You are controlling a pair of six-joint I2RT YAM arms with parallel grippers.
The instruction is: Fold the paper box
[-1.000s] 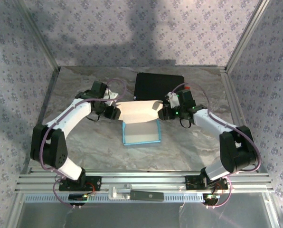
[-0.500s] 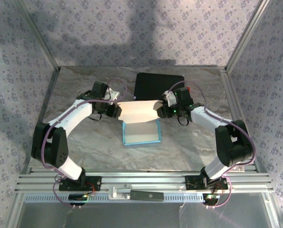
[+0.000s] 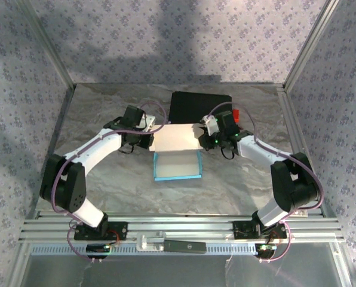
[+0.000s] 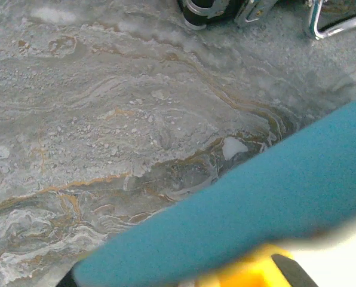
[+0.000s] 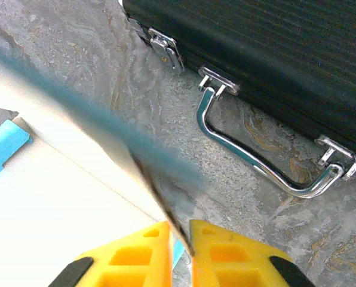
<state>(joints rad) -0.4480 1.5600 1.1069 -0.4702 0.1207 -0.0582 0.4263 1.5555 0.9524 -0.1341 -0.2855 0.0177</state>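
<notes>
The left claw (image 3: 149, 139) and right claw (image 3: 203, 139) meet opposite side edges of the paper box's (image 3: 175, 152) white flap, which spans the gap between them. Its cyan-rimmed tray sits just nearer than both claws on the marble counter (image 3: 106, 185). A black case (image 3: 196, 106) lies just beyond the right claw.

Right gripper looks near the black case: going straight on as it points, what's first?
Likely the table, short of the black case's handle; the right gripper is clamped on the paper box.
</notes>
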